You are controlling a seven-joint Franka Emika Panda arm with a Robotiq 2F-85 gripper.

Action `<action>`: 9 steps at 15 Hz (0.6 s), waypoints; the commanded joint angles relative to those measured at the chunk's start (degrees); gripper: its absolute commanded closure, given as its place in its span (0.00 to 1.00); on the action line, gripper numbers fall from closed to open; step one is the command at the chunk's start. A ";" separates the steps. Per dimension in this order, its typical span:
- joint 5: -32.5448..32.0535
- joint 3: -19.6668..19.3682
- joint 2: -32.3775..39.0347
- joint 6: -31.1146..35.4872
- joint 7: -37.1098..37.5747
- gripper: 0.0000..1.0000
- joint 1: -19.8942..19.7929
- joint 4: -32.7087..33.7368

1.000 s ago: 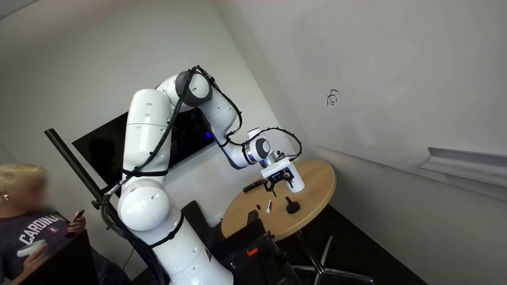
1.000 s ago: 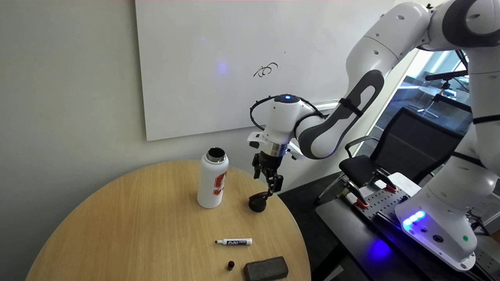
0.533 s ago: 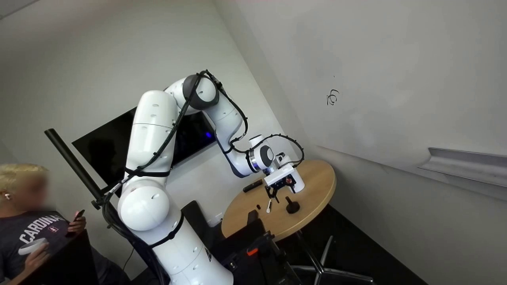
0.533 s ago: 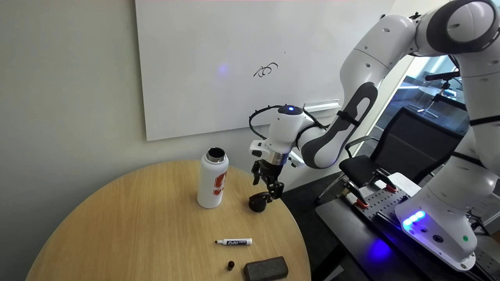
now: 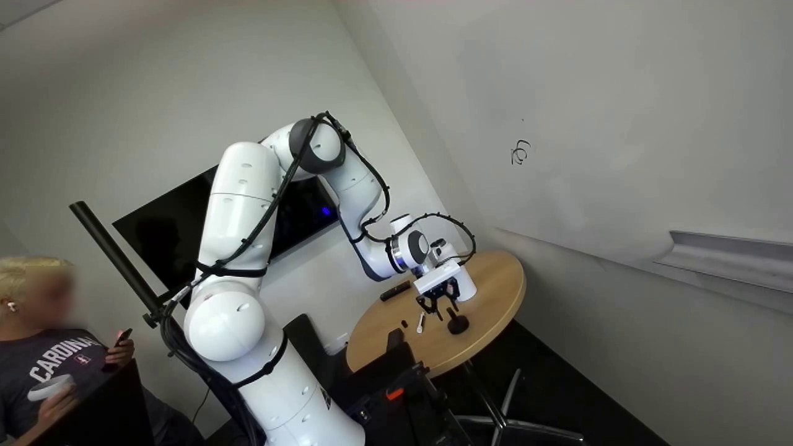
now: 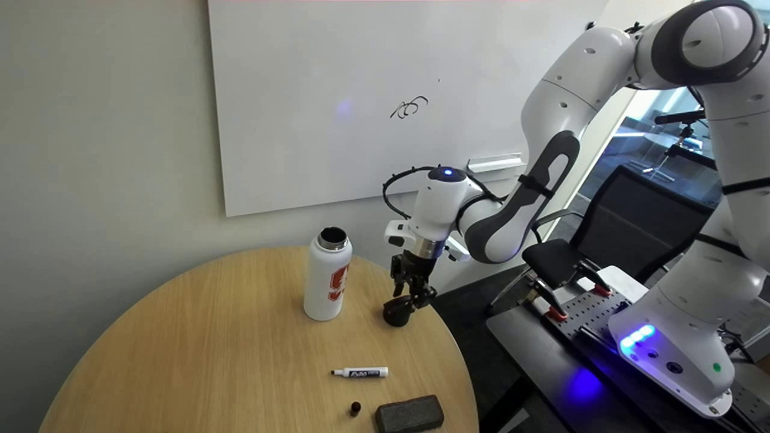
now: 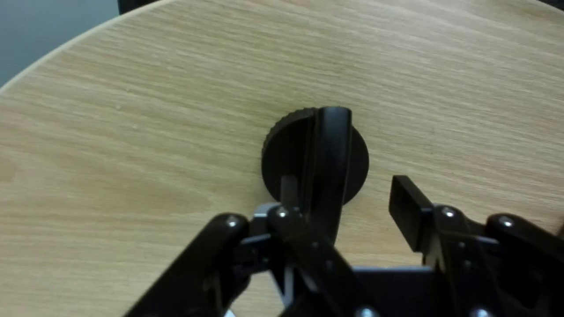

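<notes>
Exterior view, counter: round wooden top bearing all items below. Keep the jaws just above it during the grasp to avoid scraping.
White bottle: upright, mouth uncovered, near the jaws. Leave clearance when adjusting sideways.
Jaws: partly spread; no grip evident. Wrist view places the raised handle of the black lid between the pads, closer to one; contact there cannot be told.
Black lid: resting on the counter beneath the jaws. Probably light; a one-sided push could slide or tip it.
Handle: centre it between the pads before closing, then squeeze slowly until both bear evenly.
Pads: seat them flat against the handle, low enough for a secure hold.
</notes>
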 commanded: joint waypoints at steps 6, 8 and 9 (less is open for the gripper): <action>-0.12 0.25 -1.13 -0.42 1.14 0.96 -0.34 -0.75; 0.64 1.10 -3.62 -1.64 1.80 0.95 -0.63 -2.02; 1.18 1.43 -5.47 -2.63 2.68 0.95 -0.49 -2.69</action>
